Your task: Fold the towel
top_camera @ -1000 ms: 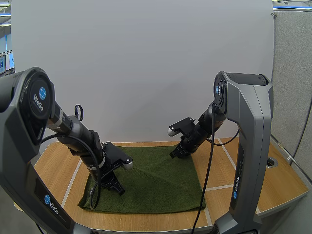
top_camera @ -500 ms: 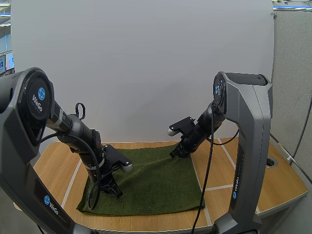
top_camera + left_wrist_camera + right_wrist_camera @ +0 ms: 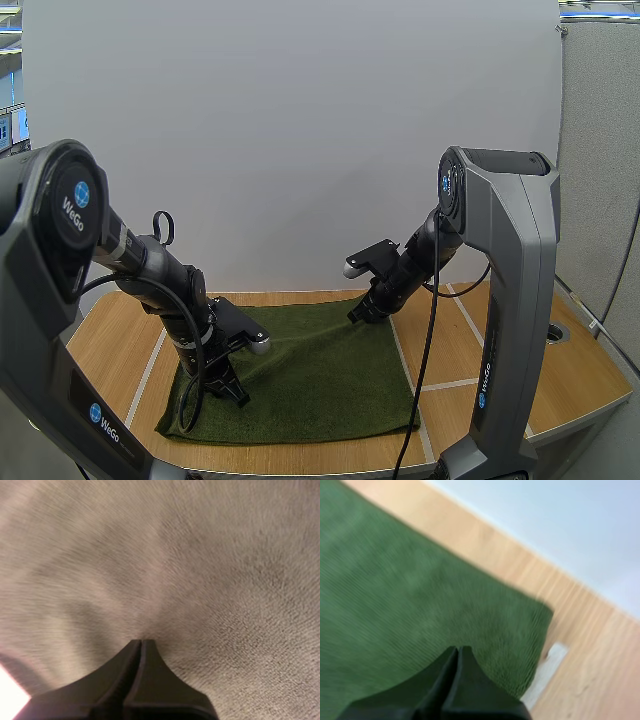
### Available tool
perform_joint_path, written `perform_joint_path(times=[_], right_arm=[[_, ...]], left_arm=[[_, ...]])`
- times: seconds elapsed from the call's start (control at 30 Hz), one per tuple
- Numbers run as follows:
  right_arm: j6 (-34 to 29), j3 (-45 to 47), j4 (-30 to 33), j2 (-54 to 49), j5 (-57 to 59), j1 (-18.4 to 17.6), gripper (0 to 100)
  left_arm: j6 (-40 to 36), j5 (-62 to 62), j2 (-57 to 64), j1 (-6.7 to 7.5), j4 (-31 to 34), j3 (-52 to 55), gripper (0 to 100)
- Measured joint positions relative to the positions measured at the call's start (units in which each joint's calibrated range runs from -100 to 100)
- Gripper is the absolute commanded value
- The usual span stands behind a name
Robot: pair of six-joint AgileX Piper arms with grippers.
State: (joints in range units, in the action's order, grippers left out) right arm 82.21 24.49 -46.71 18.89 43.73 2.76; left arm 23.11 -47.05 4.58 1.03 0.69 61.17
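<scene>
From above, the green towel [image 3: 320, 370] lies spread out on the wooden table [image 3: 500, 370]. My left gripper [image 3: 232, 388] is down on the near left part of it. My right gripper [image 3: 358, 316] is down at the far right corner. Since a second ago my left gripper has slid a tiny bit to the left. The near left edge of the towel has gone along with it, and a soft ridge of cloth runs out from the tips. My right gripper has hardly moved, and the far right corner is in the same spot. I think this means my left side has got hold of the cloth and the towel is being pulled out flat, not folded yet. No part of the towel is laid over another part yet.

From my left wrist, the left gripper [image 3: 141, 644] has its two fingers pressed together into one dark wedge. The towel [image 3: 225, 580] is bunched in little folds that all run toward the tip. So I think the tips are pinching a bit of cloth.

From my right wrist, the right gripper [image 3: 458, 651] also has its fingers pressed together. The tip sits on the towel [image 3: 395, 580] just inside its corner. The corner lies flat on the table [image 3: 580, 645], next to a pale strip [image 3: 547, 675] on the wood. I cannot see any cloth caught between these tips. I think this side may need a better grab before both corners can be lifted.
</scene>
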Motion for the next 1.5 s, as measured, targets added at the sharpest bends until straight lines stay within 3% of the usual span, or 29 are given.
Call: perform_joint_path(times=[0.17, 0.33, 0.53, 0.63, 0.8, 0.97, 1.5], right_arm=[[0.0, -0.1, 0.0, -0.9, 2.6, 0.0, 0], [-1.6, -0.1, -0.5, -10.6, 13.2, 0.0, 0], [-6.6, -0.1, 5.7, -17.1, 30.6, 0.0, 0], [-8.0, 6.6, 9.9, -24.8, 35.5, 0.0, 0], [-8.1, 10.2, 10.6, -27.8, 36.5, 0.0, 0], [-7.9, 20.4, 11.7, -32.7, 36.6, 0.0, 0], [-7.5, 32.4, 12.4, -34.7, 35.9, 0.0, 0]], left_arm=[[0.0, 0.0, 0.8, 0.00, 0.0, 0.0, 0], [-0.2, -3.6, 9.8, 0.00, 0.0, -3.8, 0], [-0.2, -4.9, 13.8, 0.00, 0.0, -11.4, 0], [-0.2, -1.7, 10.9, -0.60, -0.7, -14.4, 0], [-0.1, 1.7, 6.1, -2.30, -0.7, -15.8, 0], [1.3, 8.3, -2.7, -4.25, -1.0, -18.7, 0], [2.3, 14.2, -19.3, -4.40, -2.3, -26.8, 0]])
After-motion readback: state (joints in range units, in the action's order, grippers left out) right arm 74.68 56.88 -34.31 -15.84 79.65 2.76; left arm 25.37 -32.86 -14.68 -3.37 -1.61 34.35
